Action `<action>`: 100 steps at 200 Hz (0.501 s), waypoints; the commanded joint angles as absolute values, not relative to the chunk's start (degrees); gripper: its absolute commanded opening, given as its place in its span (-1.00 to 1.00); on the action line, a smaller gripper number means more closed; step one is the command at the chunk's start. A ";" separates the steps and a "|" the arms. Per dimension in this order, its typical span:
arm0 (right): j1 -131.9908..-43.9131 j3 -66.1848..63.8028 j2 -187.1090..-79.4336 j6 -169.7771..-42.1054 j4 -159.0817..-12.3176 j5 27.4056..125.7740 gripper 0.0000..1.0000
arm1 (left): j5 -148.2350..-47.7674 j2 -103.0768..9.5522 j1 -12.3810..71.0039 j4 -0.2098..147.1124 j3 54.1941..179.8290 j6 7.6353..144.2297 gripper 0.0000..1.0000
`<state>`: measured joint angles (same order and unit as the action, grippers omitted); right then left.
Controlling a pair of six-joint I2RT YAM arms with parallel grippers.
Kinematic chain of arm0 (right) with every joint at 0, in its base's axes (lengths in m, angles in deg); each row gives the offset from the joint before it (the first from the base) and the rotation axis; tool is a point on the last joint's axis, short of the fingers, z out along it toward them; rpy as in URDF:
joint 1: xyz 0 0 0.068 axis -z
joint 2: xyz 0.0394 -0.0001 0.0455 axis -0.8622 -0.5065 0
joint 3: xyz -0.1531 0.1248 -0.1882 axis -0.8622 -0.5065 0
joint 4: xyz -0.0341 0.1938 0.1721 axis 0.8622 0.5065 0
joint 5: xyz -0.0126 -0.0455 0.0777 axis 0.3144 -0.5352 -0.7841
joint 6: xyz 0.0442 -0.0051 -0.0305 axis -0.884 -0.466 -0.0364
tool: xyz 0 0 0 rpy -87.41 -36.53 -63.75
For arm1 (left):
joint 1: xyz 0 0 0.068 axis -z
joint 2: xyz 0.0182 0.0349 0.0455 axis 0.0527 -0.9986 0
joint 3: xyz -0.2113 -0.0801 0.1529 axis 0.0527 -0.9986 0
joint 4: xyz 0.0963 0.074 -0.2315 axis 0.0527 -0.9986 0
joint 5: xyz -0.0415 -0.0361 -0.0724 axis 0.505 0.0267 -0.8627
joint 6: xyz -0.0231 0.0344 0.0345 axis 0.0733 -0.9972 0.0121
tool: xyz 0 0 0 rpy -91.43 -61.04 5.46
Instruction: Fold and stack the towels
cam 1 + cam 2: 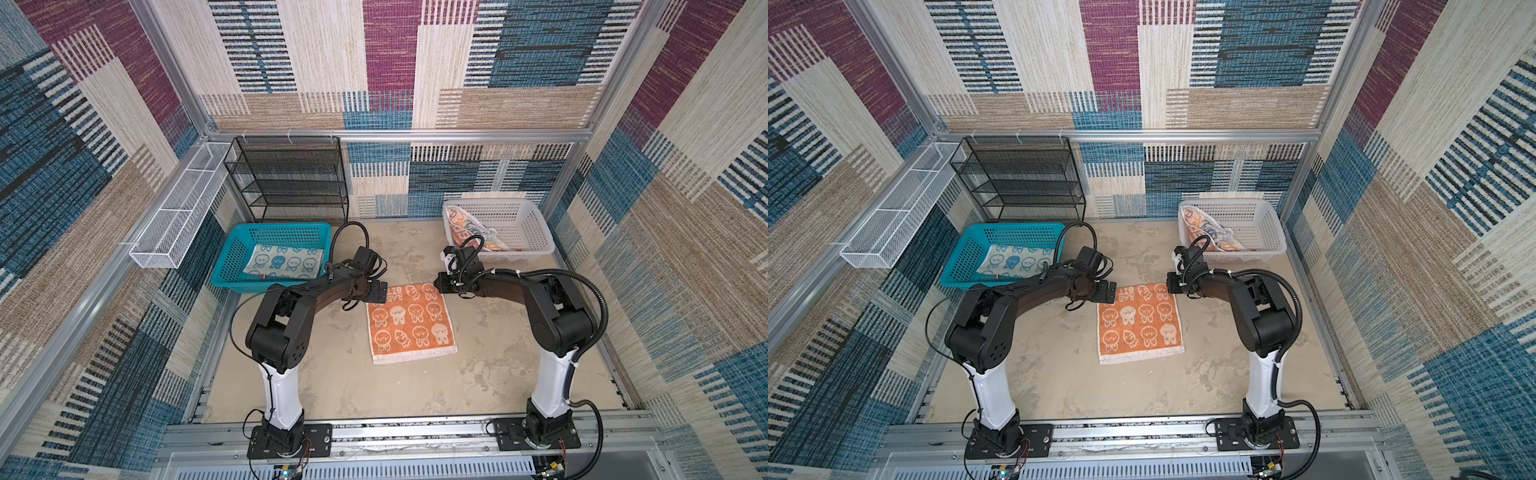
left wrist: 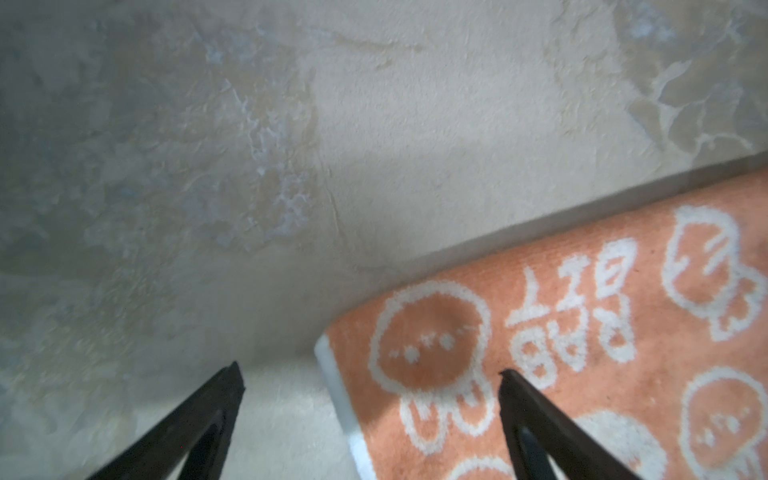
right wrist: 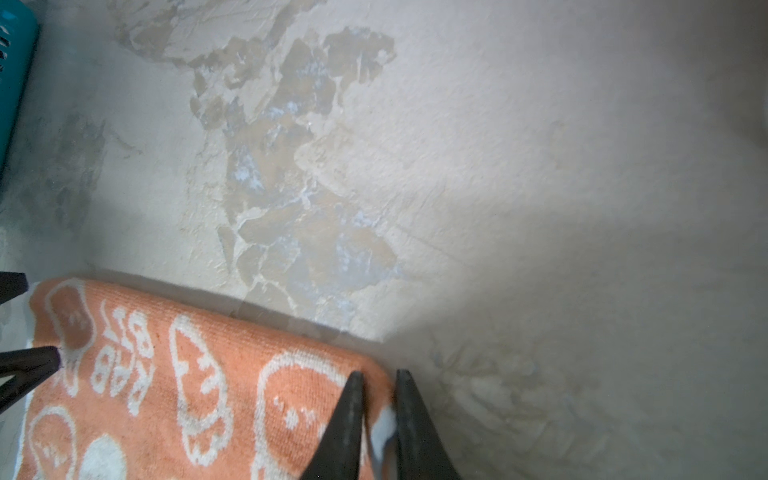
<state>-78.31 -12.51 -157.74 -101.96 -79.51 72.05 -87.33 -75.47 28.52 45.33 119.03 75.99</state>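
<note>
In a top view the orange towel (image 1: 409,322) lies flat on the table (image 1: 498,353), with the left gripper (image 1: 376,293) and right gripper (image 1: 439,286) at its two far corners. The left wrist view shows the left gripper (image 2: 370,370) spread wide astride its corner, so close it fully on the hem. The right wrist view shows the right gripper (image 3: 378,374) narrow, pinching the towel's white hem. Lift both corners together, evenly.

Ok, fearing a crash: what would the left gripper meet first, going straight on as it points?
Left gripper: likely the corner of the orange towel between its open jaws, then the table beneath; depth is unclear.
</note>
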 commanded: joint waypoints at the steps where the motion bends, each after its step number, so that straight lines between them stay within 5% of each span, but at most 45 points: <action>1: -78.43 -12.44 -158.08 -102.66 -74.96 72.32 -0.66 | -87.62 -76.96 28.05 44.98 120.75 73.85 0.84; 100: -78.37 -11.98 -158.32 -102.04 -74.19 72.98 -0.85 | -91.24 -78.99 26.66 45.82 121.65 70.71 0.09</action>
